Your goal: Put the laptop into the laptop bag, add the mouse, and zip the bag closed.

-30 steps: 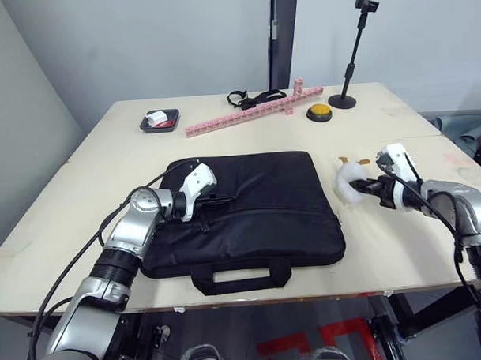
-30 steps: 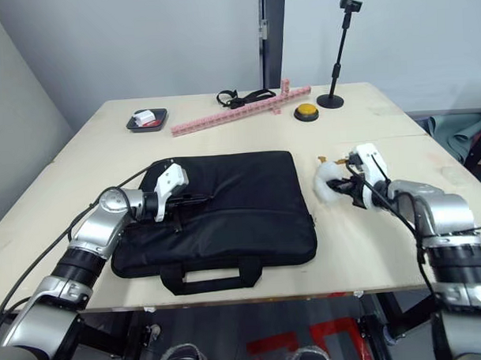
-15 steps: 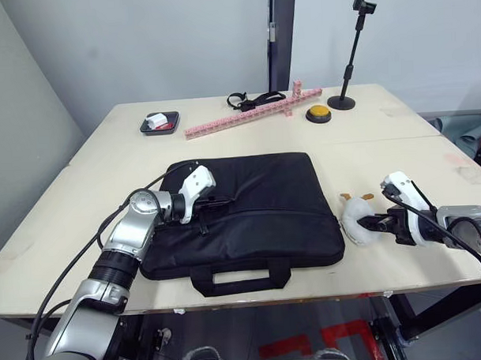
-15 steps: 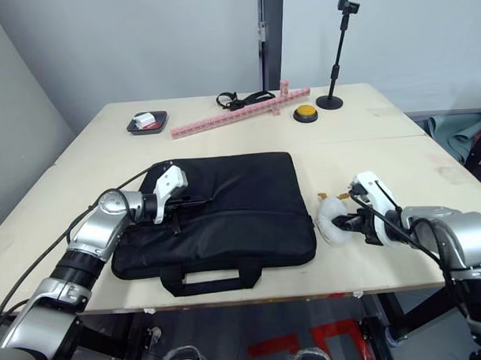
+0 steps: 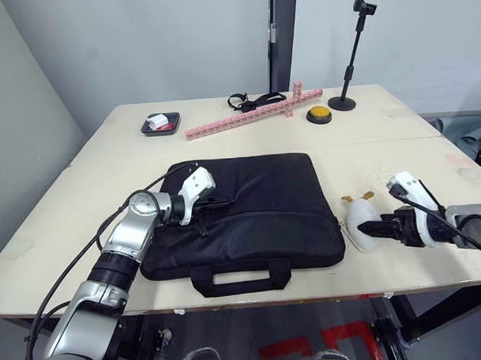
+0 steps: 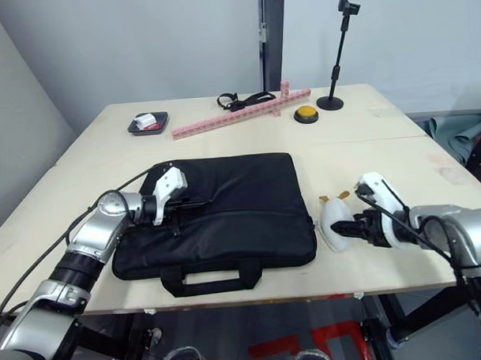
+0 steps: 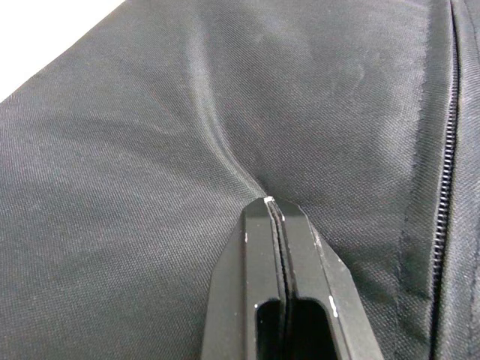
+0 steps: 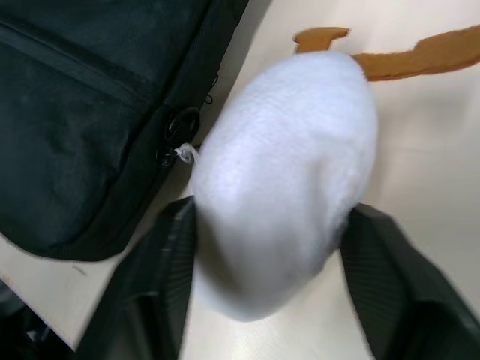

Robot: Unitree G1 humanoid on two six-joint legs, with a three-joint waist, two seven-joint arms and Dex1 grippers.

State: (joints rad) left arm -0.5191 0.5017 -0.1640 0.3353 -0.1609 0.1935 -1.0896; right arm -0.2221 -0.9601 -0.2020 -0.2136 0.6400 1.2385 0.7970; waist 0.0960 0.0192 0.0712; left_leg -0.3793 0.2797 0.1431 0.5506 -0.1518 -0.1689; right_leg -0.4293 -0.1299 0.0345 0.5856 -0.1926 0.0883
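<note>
The black laptop bag (image 5: 265, 203) lies flat on the table, handles toward the front edge. My left gripper (image 5: 219, 203) rests on the bag's left part, shut and pinching a fold of its fabric (image 7: 225, 161) beside a zipper line (image 7: 447, 142). A fuzzy white egg-shaped lump (image 5: 360, 220) with orange bits lies on the table just right of the bag. My right gripper (image 5: 378, 227) stands open around it, one finger (image 8: 154, 289) on each side of the lump (image 8: 292, 172). The laptop and the mouse are out of view.
At the back of the table are a pink block strip (image 5: 250, 112), a yellow button (image 5: 319, 112), a black stand (image 5: 348, 62), a black strap (image 5: 253, 98) and a small dark tray (image 5: 159, 122). The table's front edge (image 5: 308, 300) is close to the bag's handles.
My right gripper carried the white lump nearer the front edge, set it beside the bag's right side and opened. The left gripper stayed put.
</note>
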